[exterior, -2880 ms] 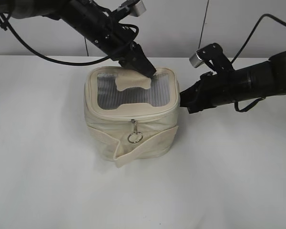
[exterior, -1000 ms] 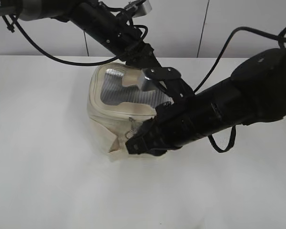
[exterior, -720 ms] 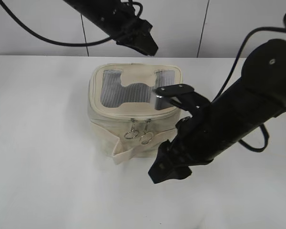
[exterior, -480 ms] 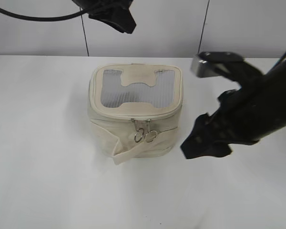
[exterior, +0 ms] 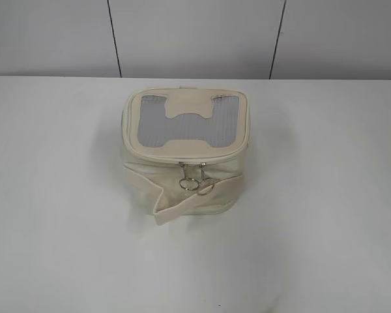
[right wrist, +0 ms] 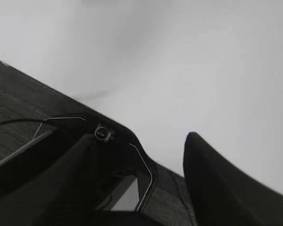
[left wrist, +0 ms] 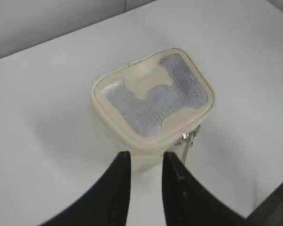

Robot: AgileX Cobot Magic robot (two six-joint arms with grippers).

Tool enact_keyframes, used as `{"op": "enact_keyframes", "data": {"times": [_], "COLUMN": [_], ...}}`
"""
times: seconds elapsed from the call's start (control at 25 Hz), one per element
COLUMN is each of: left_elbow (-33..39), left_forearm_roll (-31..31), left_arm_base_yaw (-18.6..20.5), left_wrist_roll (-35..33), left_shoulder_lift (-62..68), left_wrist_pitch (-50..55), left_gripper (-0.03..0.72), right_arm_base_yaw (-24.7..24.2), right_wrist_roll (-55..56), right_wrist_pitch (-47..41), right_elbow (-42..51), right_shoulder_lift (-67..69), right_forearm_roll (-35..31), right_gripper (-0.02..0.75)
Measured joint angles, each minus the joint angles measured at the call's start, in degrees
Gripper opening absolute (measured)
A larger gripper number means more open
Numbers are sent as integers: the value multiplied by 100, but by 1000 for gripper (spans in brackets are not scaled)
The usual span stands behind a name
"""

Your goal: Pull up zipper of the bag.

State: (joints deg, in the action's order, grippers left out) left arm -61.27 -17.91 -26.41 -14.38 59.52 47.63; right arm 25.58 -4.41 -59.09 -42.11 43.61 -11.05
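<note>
The cream boxy bag stands upright on the white table, its grey top panel with the H-shaped patch facing up. The zipper track runs round the top rim. Its two silver sliders meet at the front, with ring pulls hanging side by side. The loose strap wraps the front. No gripper shows in the exterior view. In the left wrist view my left gripper is open and empty, held above and apart from the bag. My right gripper is open over bare table, and the bag is out of its view.
The white table ends at a grey panelled wall behind the bag. A dark textured structure fills the lower left of the right wrist view. A dark corner shows at the lower right of the left wrist view.
Both arms have pulled back out of the exterior view. The left gripper lifted off the bag's top. The bag settled upright, with a second ring pull now beside the first at the front.
</note>
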Motion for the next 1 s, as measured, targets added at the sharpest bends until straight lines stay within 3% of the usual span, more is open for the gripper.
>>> {"op": "enact_keyframes", "data": {"times": [0.16,0.28,0.4,0.52,0.68,1.0], "left_elbow": [1105,1611,1948,2242,2733,3052], "left_forearm_roll": [187,402,744,1015,1311,1711], "left_arm_base_yaw": [0,0,0,0,7,37], "left_wrist_roll": [248,495,981,1178,1220,1224], "left_shoulder_lift": [-2610,-4077,-5293,-5970,-5818,-5814], "left_wrist_pitch": [605,1207,1778,2182,2132,1317], "left_gripper": [252,369,407,410,400,293], "right_arm_base_yaw": [0,0,0,0,0,0], "right_wrist_roll": [241,272,273,273,152,102], "right_wrist_pitch": [-736,-769,-752,-722,-659,-145], "right_elbow": [425,711,1024,1117,1137,1343], "right_shoulder_lift": [-1466,-2728,-3716,-4336,-4402,-4408], "right_forearm_roll": [325,404,568,656,674,778], "right_gripper": [480,509,517,518,518,481]}}
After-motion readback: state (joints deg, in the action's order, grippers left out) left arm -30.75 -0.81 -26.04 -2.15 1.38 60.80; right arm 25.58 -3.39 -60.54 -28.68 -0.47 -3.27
